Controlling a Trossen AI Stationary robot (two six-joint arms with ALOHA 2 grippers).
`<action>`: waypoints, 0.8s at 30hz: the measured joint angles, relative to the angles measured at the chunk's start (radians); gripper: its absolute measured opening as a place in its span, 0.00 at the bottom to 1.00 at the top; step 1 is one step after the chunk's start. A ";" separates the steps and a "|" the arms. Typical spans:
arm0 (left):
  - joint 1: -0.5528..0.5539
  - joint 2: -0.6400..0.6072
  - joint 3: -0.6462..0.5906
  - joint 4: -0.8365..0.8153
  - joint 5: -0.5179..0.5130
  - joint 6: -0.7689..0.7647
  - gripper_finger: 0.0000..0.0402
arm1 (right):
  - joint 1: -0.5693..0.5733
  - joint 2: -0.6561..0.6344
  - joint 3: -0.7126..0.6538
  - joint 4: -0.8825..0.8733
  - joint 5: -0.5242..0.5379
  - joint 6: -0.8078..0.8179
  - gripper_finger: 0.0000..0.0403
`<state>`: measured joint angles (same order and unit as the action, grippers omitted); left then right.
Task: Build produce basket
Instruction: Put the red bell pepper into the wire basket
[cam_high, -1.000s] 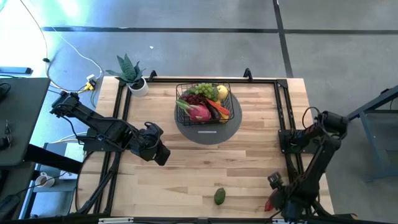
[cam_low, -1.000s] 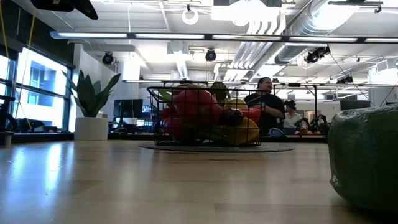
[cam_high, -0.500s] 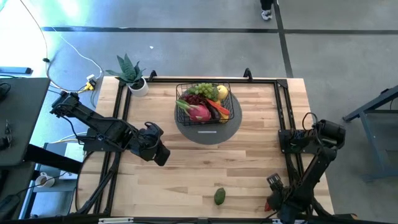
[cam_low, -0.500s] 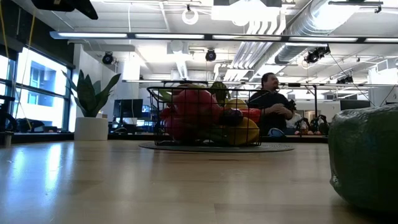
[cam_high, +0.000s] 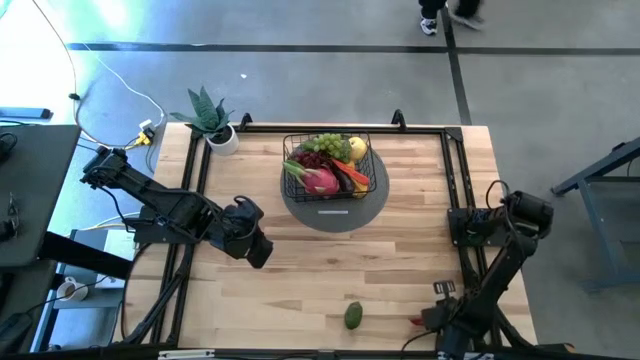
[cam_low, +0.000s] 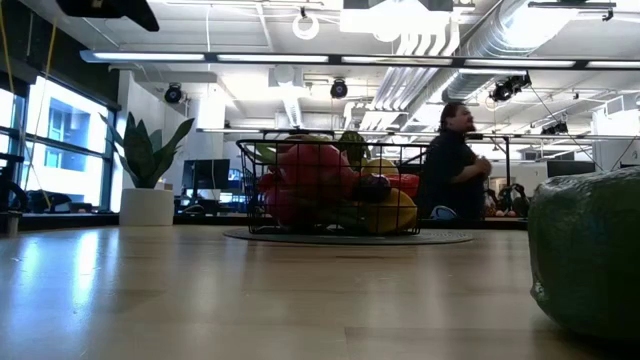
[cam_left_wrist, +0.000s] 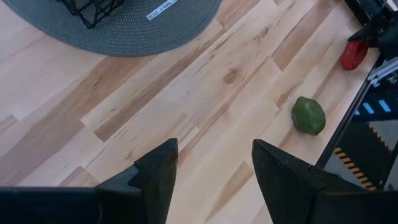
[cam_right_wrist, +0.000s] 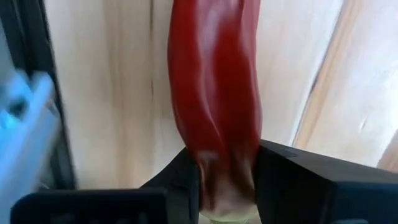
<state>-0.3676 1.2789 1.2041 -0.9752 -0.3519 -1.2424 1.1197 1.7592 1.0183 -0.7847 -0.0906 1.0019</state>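
The black wire basket (cam_high: 330, 165) stands on a round grey mat (cam_high: 335, 210) at the far middle of the table. It holds pink dragon fruit, grapes and other produce (cam_low: 325, 185). A green avocado (cam_high: 353, 315) lies alone near the near edge. A red chilli (cam_right_wrist: 214, 93) is at the near right corner, and my right gripper (cam_high: 428, 320) is shut on it. My left gripper (cam_left_wrist: 211, 168) hovers open at the left middle of the table (cam_high: 250, 242), holding nothing. My right gripper pinches the red chilli near its stem end (cam_right_wrist: 217, 177) between its two fingers (cam_right_wrist: 277, 177). The fingers come low from the table's right side. The chilli sticks out ahead along them, over the wood. Whether it rests on the table I cannot tell.
A potted green plant (cam_high: 212, 122) stands at the far left corner. Dark rails (cam_high: 455, 190) run along the table's left and right sides. Bare wood lies between the mat and the avocado. A person (cam_low: 452, 165) is in the room beyond the table.
My right arm has swung lower at the near right corner, and its gripper and the red chilli now sit a little farther toward the table's left. The person in the room behind has moved right.
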 joint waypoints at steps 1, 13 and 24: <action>0.000 0.000 0.000 0.000 0.000 0.012 0.49 | -0.012 0.000 0.008 0.000 0.001 0.020 0.19; 0.000 0.000 0.000 0.000 -0.001 0.222 0.49 | -0.173 0.000 0.107 -0.003 0.074 0.198 0.19; 0.000 0.000 0.000 0.000 -0.020 0.416 0.49 | -0.369 0.000 0.214 -0.009 0.241 0.256 0.20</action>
<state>-0.3672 1.2789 1.2041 -0.9752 -0.3721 -0.8268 0.7505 1.7592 1.2324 -0.7936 0.1504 1.2575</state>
